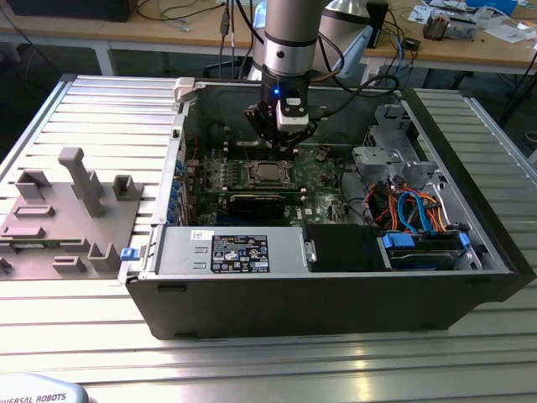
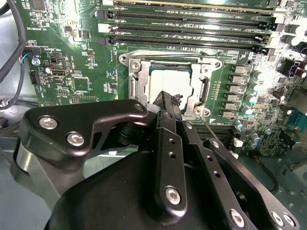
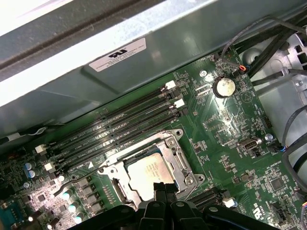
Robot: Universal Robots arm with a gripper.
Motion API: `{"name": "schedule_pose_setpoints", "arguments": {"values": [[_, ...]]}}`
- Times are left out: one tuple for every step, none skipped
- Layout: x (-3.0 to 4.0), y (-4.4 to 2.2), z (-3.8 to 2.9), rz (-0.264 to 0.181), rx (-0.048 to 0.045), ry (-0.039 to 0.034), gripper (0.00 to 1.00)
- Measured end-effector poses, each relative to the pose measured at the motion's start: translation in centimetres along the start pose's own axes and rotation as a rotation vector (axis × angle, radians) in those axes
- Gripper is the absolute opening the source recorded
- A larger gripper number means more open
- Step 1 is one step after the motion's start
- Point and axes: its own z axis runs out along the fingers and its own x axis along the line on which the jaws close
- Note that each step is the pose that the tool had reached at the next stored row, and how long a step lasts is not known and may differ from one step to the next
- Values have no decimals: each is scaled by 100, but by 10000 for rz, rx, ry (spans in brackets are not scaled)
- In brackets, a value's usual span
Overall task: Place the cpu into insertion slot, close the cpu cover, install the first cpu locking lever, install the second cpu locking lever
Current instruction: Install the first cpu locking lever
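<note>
Silver-grey cpu [image 3: 149, 173], green motherboard [image 3: 225, 139]

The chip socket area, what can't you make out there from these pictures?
- Near edge of the chip and cover frame: hidden behind the tool in both wrist views.
- Whether the locking levers are latched: too thin to tell in either wrist view, and the lower one is blocked by the tool.
- Socket in the exterior view: too small to show details.
</note>
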Motion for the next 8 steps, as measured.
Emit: {"name": "schedule_pose_setpoints", "arguments": {"values": [[0, 0, 0, -4, 0, 0, 11], [0, 0, 0, -8, 0, 0, 11], [0, 0, 0, -12, 0, 0, 11], [0, 0, 0, -18, 0, 0, 11], [0, 0, 0, -21, -1, 0, 11], [0, 0, 0, -29, -1, -1, 11], [0, 0, 0, -36, 0, -1, 11], [0, 0, 0, -43, -1, -1, 11]]}}
